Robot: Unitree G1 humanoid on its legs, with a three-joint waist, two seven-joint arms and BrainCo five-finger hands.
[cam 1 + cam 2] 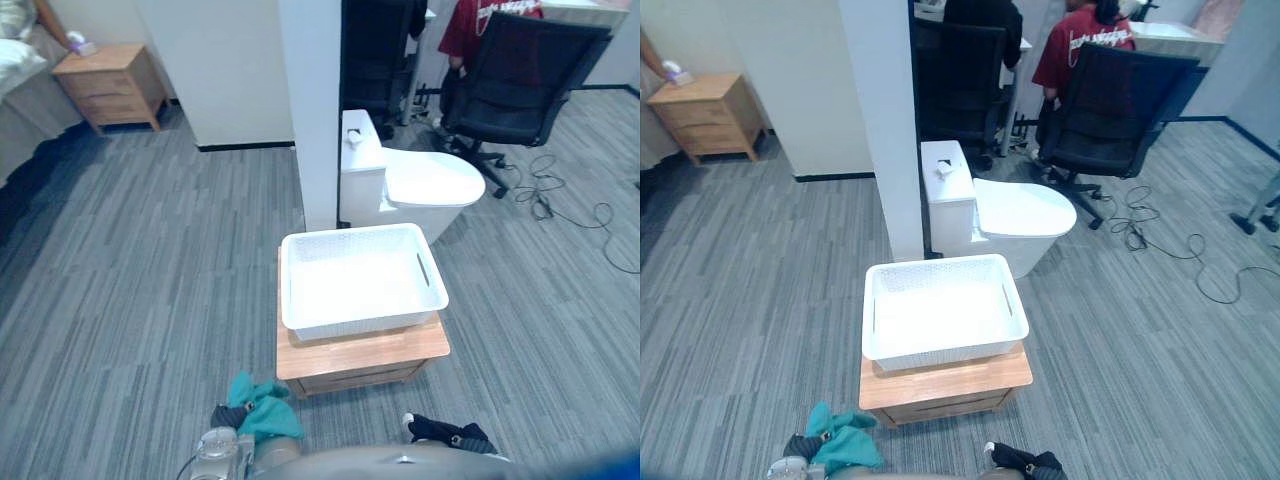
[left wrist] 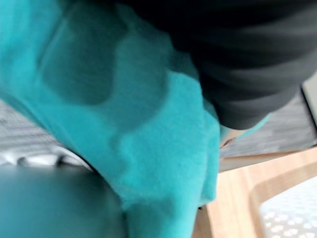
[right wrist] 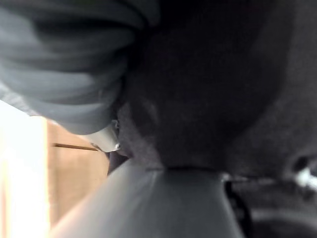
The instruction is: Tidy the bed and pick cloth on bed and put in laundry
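Note:
A teal cloth (image 1: 266,408) hangs bunched from my left hand (image 1: 226,418) at the bottom edge of the view, low and just left of the wooden stand (image 1: 360,355). From the left wrist, the teal cloth (image 2: 124,124) drapes across the hand's dark cover, with a corner of the stand (image 2: 247,198) and the basket (image 2: 292,213) beyond it. The white plastic laundry basket (image 1: 365,315) sits on the stand and looks empty inside. My right hand (image 1: 450,433) holds a black cloth low on the right, in front of the stand; its fingers are hidden.
A white toilet (image 1: 430,185) stands right behind the basket, beside a white pillar (image 1: 310,100). The bed (image 1: 25,90) and a wooden nightstand (image 1: 110,85) are far left. A person in red (image 1: 480,25), an office chair (image 1: 525,70) and floor cables (image 1: 560,195) are far right.

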